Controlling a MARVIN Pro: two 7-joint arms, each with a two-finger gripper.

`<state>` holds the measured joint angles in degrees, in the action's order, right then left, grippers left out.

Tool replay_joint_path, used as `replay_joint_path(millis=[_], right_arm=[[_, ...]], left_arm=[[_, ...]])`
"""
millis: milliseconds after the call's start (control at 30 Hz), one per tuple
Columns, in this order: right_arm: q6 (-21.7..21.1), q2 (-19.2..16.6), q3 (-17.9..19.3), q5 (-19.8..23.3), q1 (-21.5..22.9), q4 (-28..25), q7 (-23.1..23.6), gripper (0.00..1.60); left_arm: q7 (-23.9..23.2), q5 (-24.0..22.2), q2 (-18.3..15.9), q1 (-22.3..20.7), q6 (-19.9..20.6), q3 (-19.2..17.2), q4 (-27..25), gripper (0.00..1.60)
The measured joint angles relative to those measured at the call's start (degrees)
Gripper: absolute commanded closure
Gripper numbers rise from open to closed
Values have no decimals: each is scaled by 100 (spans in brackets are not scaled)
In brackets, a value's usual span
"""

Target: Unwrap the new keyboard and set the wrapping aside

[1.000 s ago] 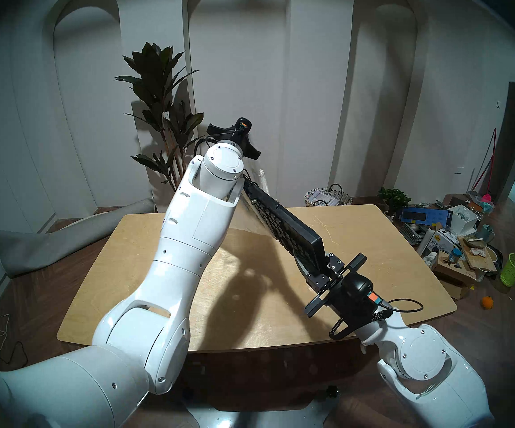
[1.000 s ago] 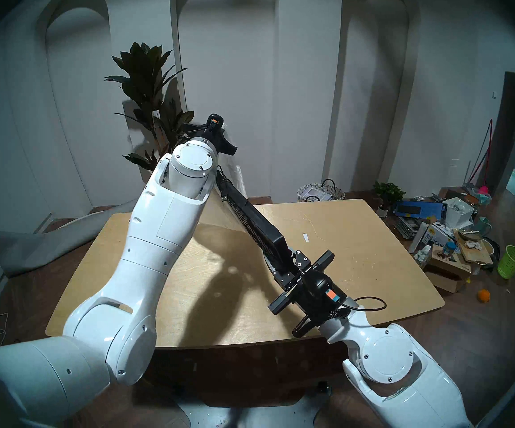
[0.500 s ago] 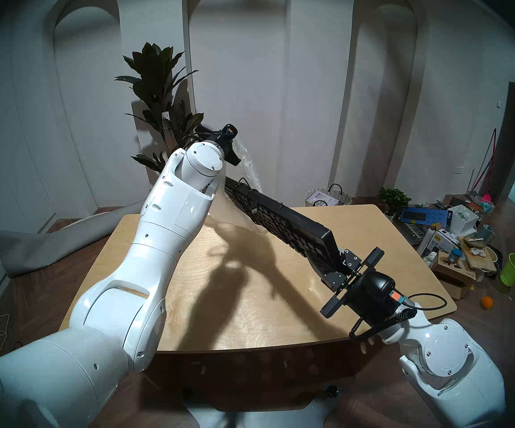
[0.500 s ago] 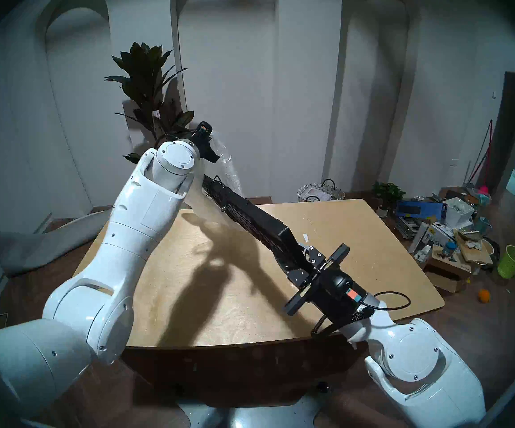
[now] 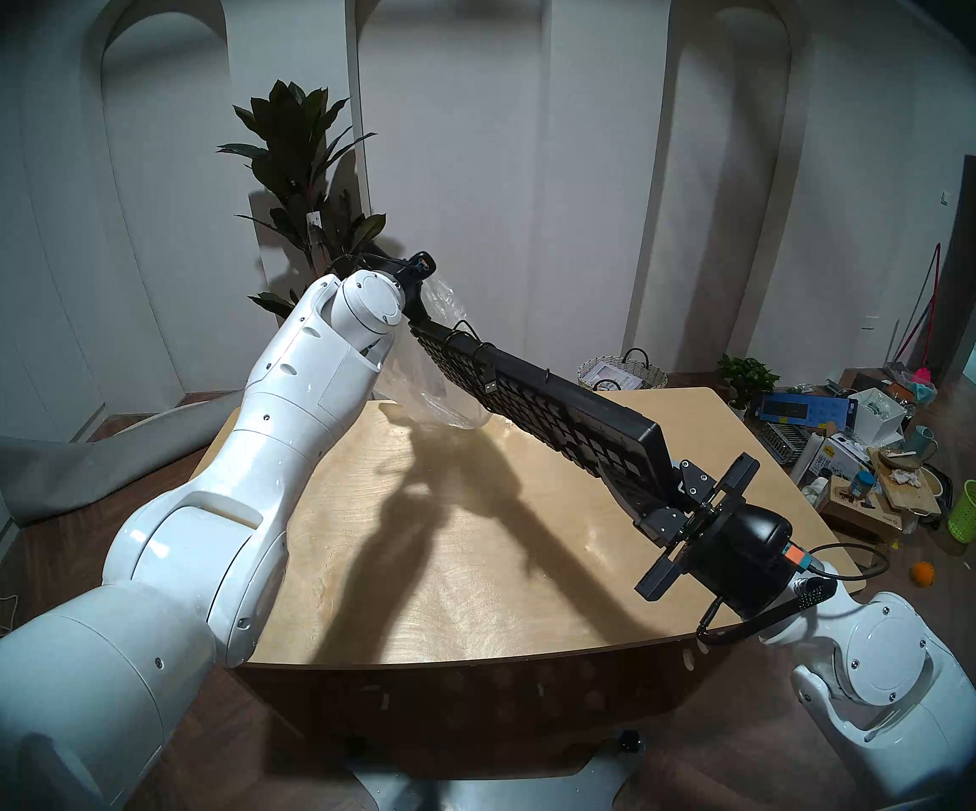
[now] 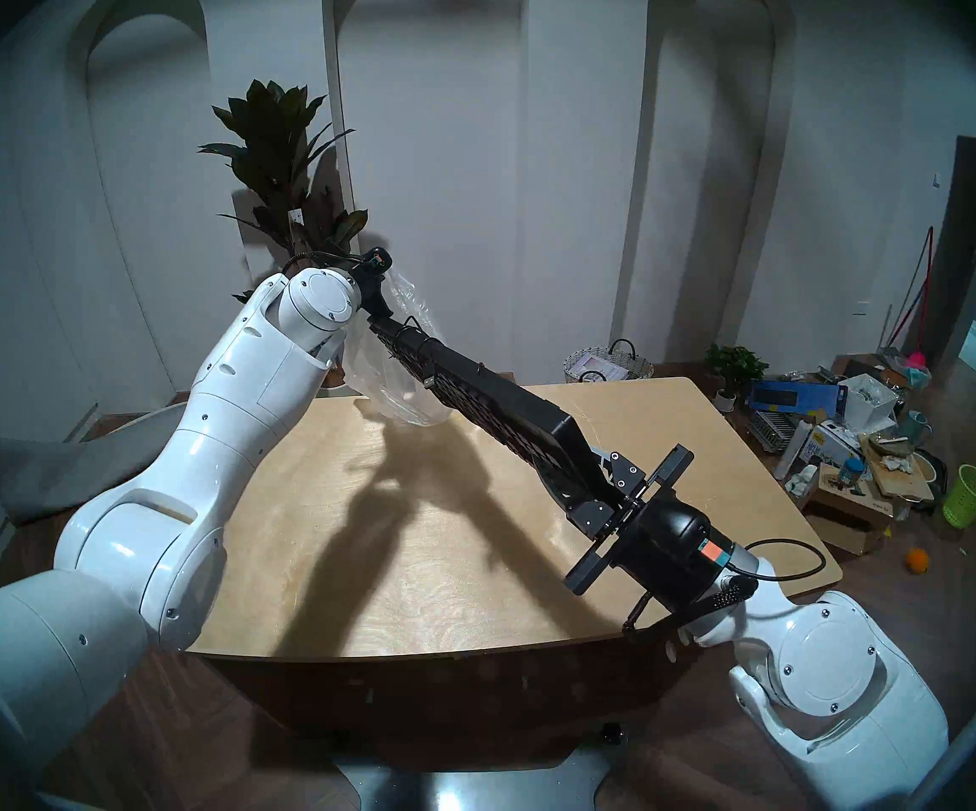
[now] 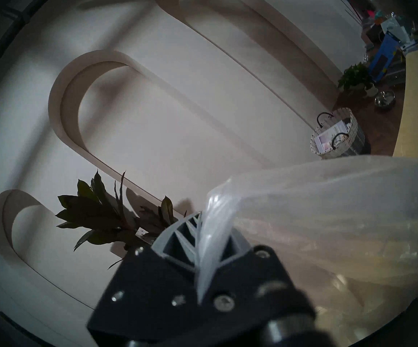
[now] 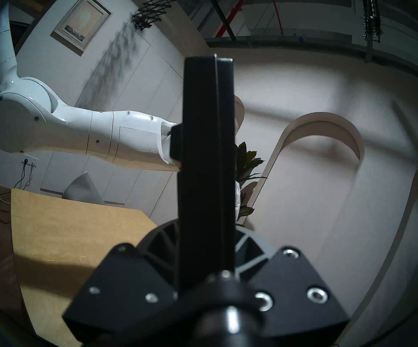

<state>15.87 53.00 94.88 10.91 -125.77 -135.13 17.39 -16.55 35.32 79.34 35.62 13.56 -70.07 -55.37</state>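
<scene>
Right gripper [image 5: 668, 497] clamps keyboard [image 5: 555, 409] end, held tilted above table [image 5: 474, 587]. Left gripper [image 7: 209, 241] pinches bag [image 5: 433, 394], nearly off far end (cable loop may snag). Pull straight along keyboard axis, steady tension

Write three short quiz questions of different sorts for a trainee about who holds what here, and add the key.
1. True or false: the keyboard lies flat on the table.
2. What does the left gripper pinch? A) the USB cable B) the wrapping C) nothing
3. Fill in: the right gripper is shut on the keyboard's ____ end, nearest or farthest from the robot.

Key: 1 false, it is held tilted in the air above the table. 2 B, a fold of clear plastic sits between its fingers. 3 nearest.
</scene>
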Motion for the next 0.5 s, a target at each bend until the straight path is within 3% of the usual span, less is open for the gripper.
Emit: replay_joint_path(millis=[500], right_arm=[[32,58,441,318,-405,-237,139,160]], left_arm=[[-33,326,-286,-570,-214,-33,795,160]])
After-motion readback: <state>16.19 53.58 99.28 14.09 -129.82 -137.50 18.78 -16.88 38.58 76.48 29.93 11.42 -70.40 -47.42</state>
